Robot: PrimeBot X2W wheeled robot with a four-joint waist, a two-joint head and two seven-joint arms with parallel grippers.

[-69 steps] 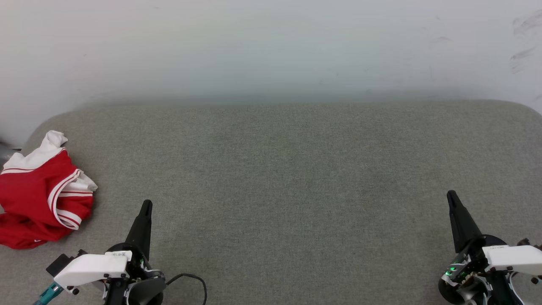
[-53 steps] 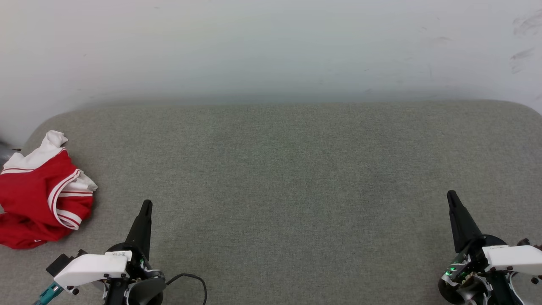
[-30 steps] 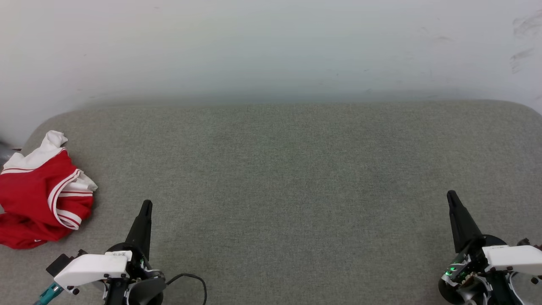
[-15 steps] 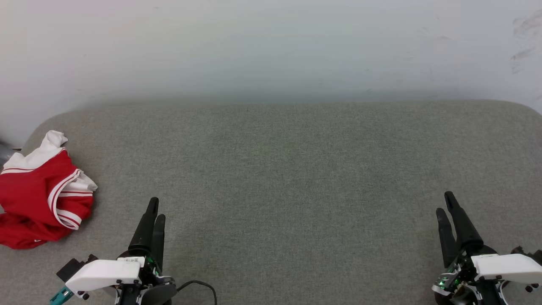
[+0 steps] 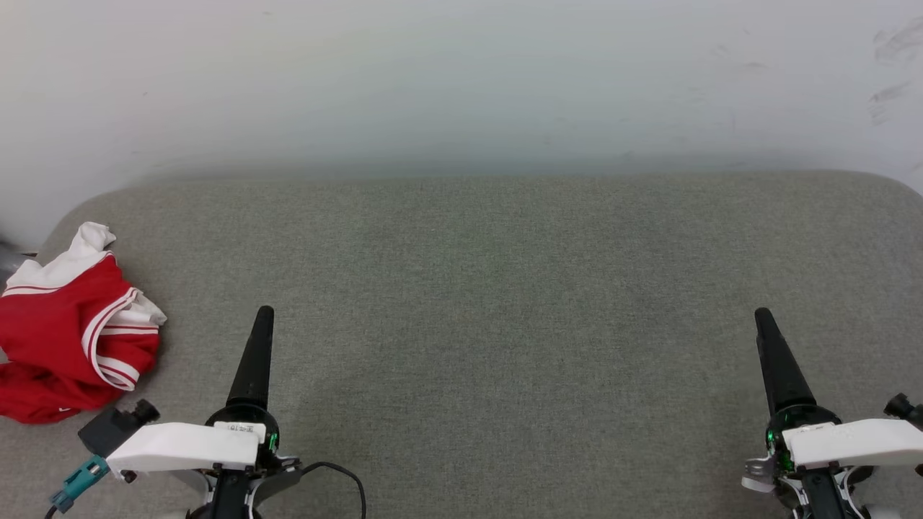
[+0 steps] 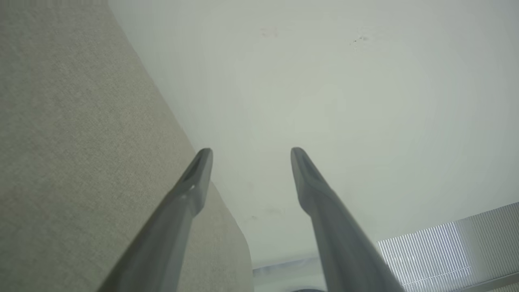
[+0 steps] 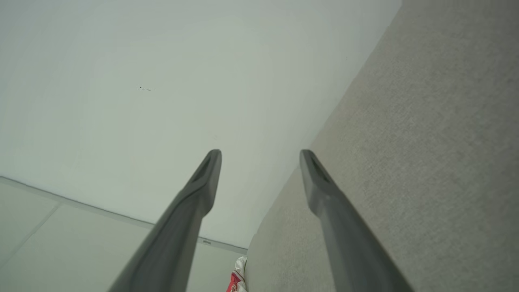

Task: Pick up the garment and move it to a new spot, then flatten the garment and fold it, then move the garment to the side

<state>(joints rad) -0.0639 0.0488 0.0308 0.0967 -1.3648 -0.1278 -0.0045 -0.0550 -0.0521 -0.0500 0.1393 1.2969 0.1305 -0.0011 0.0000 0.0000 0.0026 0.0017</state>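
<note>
Head view, big to small: pale wall (image 5: pixel 461 86) at the back, then a wide grey fabric-covered counter (image 5: pixel 505 288) w/ rounded corners, mostly bare. Garment (image 5: pixel 68 331) sits as a crumpled heap at the counter's left edge, partly cut off by the frame: red body, white sleeve at the far end, red-and-white striped trim facing the middle, no numerals visible. Its long axis runs roughly far-to-near, i.e. about parallel to the fingers, not across them. Left gripper (image 5: pixel 264 317) is low-left, fingers pointing away from the robot. The heap lies to its left, about level w/ the fingertips, near but apart, a strip of bare counter btwn them. Right gripper (image 5: pixel 761 321) is low-right, well apart from the garment w/ most of the counter in btwn, so the left arm is clearly nearer. My read: the coming move is a leftward reach by that arm, striped trim edge being the closest bit to pinch. From the head each gripper reads as one dark finger, so opening can't be judged there. Left wrist view settles it: left gripper (image 6: pixel 250 151) is spread, clear gap, holding and touching nothing. Right wrist view: right gripper (image 7: pixel 260 152) likewise spread and empty, w/ a small red-and-white scrap of the garment (image 7: pixel 234 283) at the bottom edge, at the counter's far end.
</note>
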